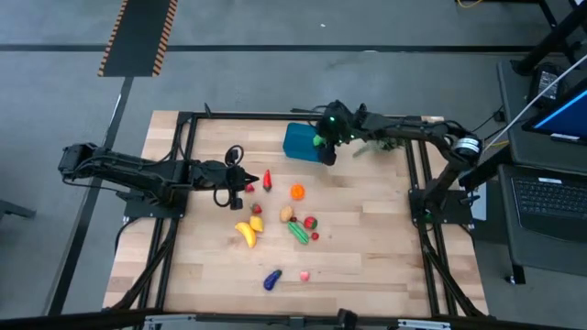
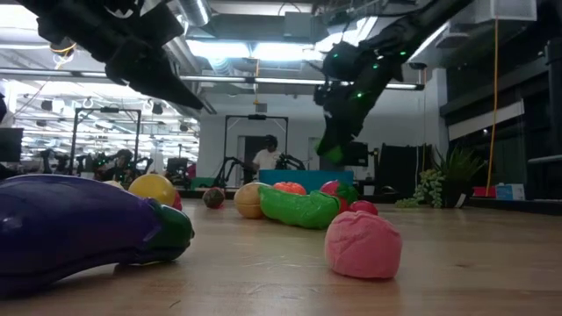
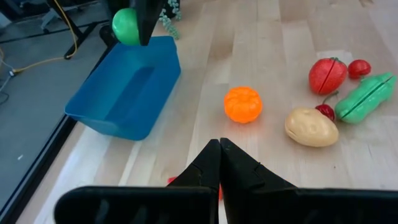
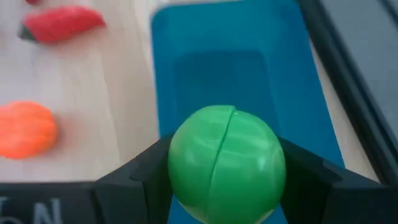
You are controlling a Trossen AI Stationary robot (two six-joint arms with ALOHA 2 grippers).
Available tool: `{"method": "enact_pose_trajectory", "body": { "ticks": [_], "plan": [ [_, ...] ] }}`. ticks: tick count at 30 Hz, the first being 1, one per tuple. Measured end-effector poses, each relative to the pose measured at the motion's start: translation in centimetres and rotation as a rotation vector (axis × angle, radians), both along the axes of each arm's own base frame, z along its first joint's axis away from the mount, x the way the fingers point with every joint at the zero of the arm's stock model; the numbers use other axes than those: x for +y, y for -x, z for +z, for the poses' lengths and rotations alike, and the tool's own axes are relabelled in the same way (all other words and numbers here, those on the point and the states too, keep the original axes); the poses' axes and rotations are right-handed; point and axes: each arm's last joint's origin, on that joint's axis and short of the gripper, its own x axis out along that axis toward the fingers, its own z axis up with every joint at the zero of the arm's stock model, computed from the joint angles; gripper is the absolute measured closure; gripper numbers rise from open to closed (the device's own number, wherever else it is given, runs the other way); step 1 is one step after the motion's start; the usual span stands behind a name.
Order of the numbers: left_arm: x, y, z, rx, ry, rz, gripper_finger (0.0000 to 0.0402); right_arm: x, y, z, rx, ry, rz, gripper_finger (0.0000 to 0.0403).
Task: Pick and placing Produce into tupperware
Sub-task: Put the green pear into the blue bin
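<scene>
The teal-blue tupperware (image 1: 299, 141) stands at the far middle of the wooden table. My right gripper (image 1: 323, 143) hangs over its right end, shut on a green ball of produce (image 4: 227, 165). The ball also shows above the tub's rim in the left wrist view (image 3: 126, 26). My left gripper (image 1: 249, 176) hovers shut left of the red pepper (image 1: 267, 180), holding nothing. Loose produce lies on the boards: an orange pumpkin (image 3: 242, 104), a tan potato (image 3: 311, 127), a red tomato (image 3: 328, 74) and a green cucumber (image 3: 365, 96). My right gripper pinches the green ball's two opposite sides (image 4: 177, 168) between its two fingers (image 4: 140, 177). The fingers slant down from the table's right side. The ball is lifted clear, above the tupperware's open inside (image 4: 242, 74).
A yellow banana (image 1: 246, 233), a purple eggplant (image 1: 271, 280) and a pink piece (image 1: 304, 274) lie toward the near edge. A leafy green sprig (image 1: 371, 145) lies right of the tub. Black frame rails (image 1: 188, 137) border the table.
</scene>
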Motion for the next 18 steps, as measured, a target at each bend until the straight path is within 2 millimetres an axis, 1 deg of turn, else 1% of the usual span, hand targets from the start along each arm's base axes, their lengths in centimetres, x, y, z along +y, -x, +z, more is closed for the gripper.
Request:
{"method": "enact_pose_trajectory", "body": {
  "ticks": [6, 11, 15, 18],
  "plan": [
    [0.0, 0.0, 0.0, 0.002, 0.001, 0.000, 0.0401, -1.8, -1.3, 0.1, 0.082, -0.022, 0.009, 0.0182],
    [0.0, 0.0, -0.1, 0.006, 0.002, -0.001, 0.0401, -3.3, -1.7, -0.2, 0.102, -0.086, 0.011, 0.0182],
    [0.0, 0.0, -0.1, 0.006, 0.003, -0.002, 0.0401, -3.5, -1.7, -1.3, 0.140, -0.117, 0.006, 0.0182],
    [0.0, 0.0, -0.1, 0.006, 0.003, -0.002, 0.0401, -3.4, -1.8, -1.5, 0.144, -0.134, 0.014, 0.0182]
  ]
}}
